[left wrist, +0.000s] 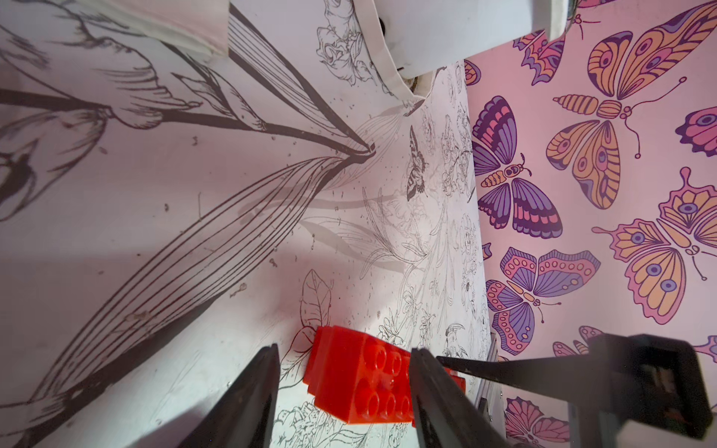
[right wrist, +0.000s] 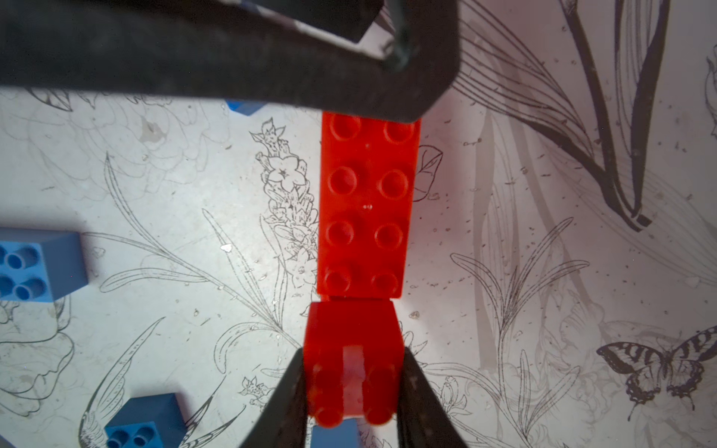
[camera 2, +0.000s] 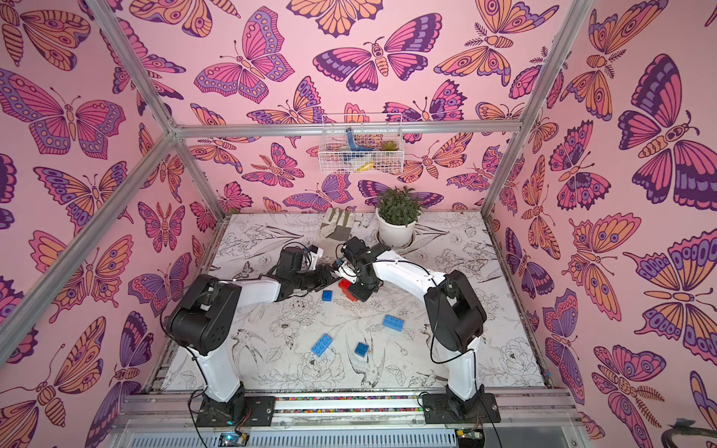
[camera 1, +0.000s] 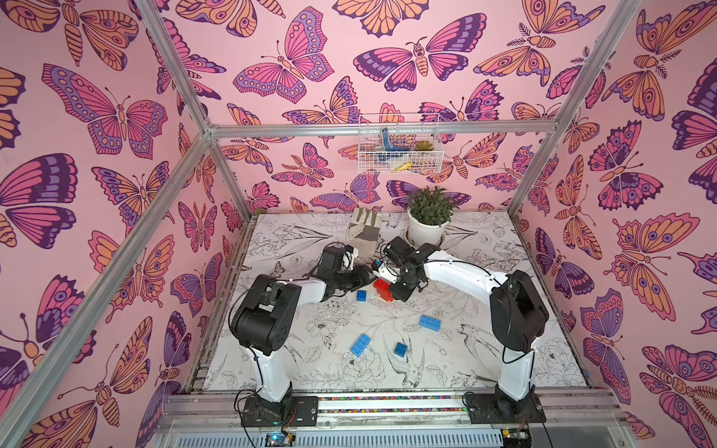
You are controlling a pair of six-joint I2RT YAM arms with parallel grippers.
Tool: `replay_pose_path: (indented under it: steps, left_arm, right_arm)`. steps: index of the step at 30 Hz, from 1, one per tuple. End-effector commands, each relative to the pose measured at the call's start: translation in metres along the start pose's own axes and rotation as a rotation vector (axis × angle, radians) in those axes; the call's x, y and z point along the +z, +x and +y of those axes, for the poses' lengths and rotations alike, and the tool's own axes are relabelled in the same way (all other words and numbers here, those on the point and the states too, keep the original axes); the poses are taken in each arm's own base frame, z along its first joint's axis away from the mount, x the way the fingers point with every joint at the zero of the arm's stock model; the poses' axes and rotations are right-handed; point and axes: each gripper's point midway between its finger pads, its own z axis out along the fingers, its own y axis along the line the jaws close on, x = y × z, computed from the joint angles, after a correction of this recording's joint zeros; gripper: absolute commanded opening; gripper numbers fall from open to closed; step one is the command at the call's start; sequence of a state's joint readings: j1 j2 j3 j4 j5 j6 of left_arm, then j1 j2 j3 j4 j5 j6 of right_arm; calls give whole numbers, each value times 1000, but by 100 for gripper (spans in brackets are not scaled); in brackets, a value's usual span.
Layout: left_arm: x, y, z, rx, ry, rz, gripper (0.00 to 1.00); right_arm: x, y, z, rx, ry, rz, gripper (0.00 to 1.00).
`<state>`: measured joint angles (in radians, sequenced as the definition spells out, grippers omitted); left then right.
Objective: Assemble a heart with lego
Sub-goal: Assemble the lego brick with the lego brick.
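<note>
Seemingly building the red half — right jaws clamped on a small red brick (right wrist: 349,329) at the end of the long red brick (right wrist: 366,201) held above the desk (camera 1: 485,360), left jaws apart astride it — next, probably pressing them squarely together

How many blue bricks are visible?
4: small square beside the red bricks; long brick toward the right arm; another long brick and another small square nearer the bases.
</note>
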<state>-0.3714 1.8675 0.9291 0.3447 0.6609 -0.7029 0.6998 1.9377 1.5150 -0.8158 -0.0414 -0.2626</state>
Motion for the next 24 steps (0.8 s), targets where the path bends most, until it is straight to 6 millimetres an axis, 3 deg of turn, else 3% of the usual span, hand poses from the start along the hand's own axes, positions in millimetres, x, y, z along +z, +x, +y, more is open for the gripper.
replay_pose_path:
  steps: [1, 24]
  left_arm:
    - [5, -2, -6, 3, 51, 16, 58]
    - [9, 20, 3, -28, 82, 77, 50]
  right_arm:
    - [-2, -6, -5, 0, 14, -4, 0]
    - [8, 0, -8, 22, -21, 31, 0]
